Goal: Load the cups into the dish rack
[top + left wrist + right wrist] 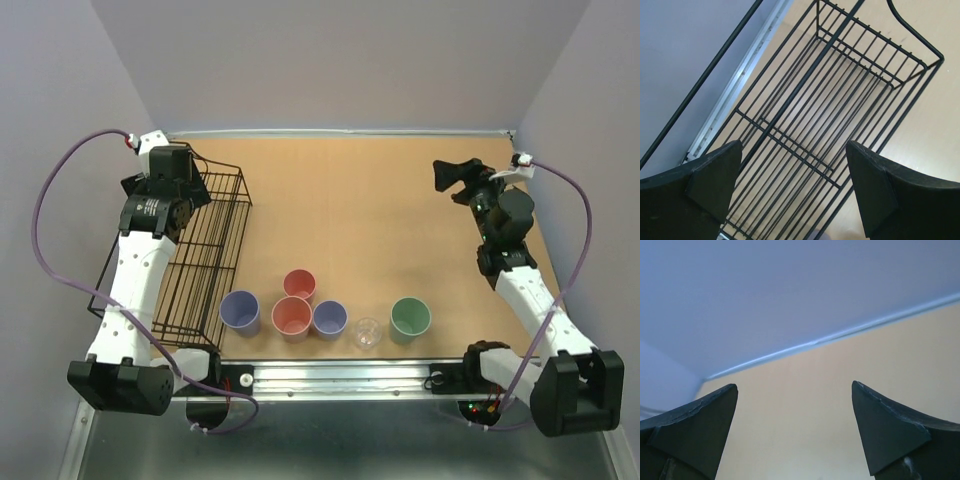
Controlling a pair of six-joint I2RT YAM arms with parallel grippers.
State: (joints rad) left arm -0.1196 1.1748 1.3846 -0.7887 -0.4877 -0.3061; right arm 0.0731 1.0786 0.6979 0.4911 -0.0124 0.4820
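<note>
A long black wire dish rack [215, 240] is seen lying along the left side of the tan board table [380, 220], beside the left wall. The left gripper [794, 150] is held above the rack's far end. Its two black fingers [705, 180] are spread wide with nothing between them, and the rack's thin bars are seen through the gap in the left wrist view. All six cups are stood upright, mouths up, on the table near its front edge, outside the rack. A lavender-purple plastic tumbler [240, 312] is nearest the rack, with a salmon-pink tumbler [292, 316] just beside it on the right. A second salmon-pink tumbler [299, 284] is just behind that one, and a second lavender-purple tumbler [330, 318] is close against the front pink one. Next come a smaller clear transparent cup [367, 333] and, at the right end, a mint green tumbler [410, 317]. The right gripper [452, 180] is held over the far right part of the table, well apart from the cups – its fingers are likewise spread, nothing held. Only bare table and the pale grey-lilac wall [790, 290] are shown in its wrist view.
</note>
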